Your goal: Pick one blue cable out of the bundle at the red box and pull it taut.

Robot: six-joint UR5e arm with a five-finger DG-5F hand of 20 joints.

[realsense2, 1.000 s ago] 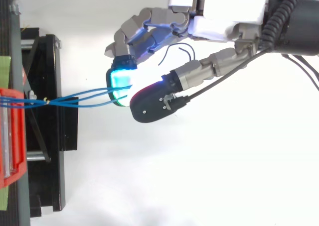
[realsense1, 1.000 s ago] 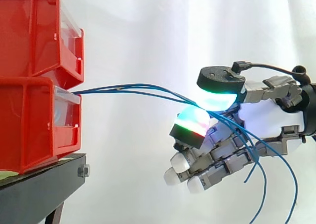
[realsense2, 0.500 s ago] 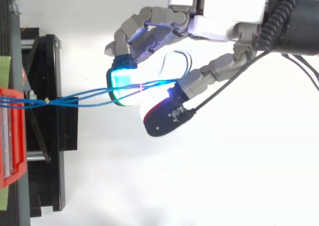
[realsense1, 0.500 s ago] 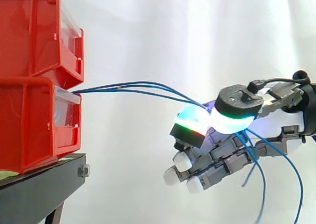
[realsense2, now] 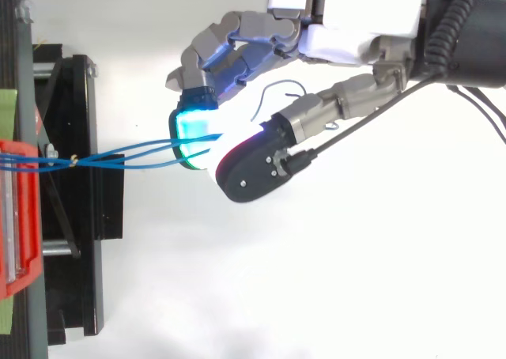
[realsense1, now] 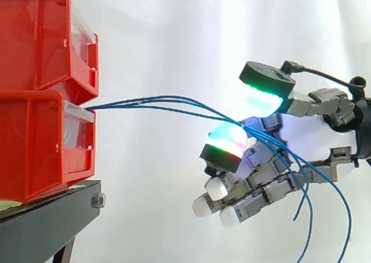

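Three thin blue cables (realsense1: pixel 168 103) leave the lower red box (realsense1: pixel 35 147) together and run right in a shallow arc to my hand (realsense1: pixel 313 141). They lie across the top of a glowing fingertip (realsense1: pixel 226 144), and their loose ends droop down past the palm. The thumb pad (realsense1: pixel 266 83) is lifted well above the cables, with a clear gap to that fingertip. In the top view the thumb (realsense2: pixel 249 169) overlaps the cables (realsense2: pixel 118 160) beside the cyan fingertip (realsense2: pixel 194 137). Nothing is pinched. The other fingers curl loosely below the cables.
A second red box (realsense1: pixel 40 37) is stacked on the lower one, both on a black stand (realsense1: pixel 46 222) at the left. A white curtain hangs behind. Open space lies between the boxes and my hand.
Half a second ago the thumb pad was pressed down on the cables against the fingertip. It has since lifted off, and the cables now rest loosely on the finger. The hand has stayed in place.
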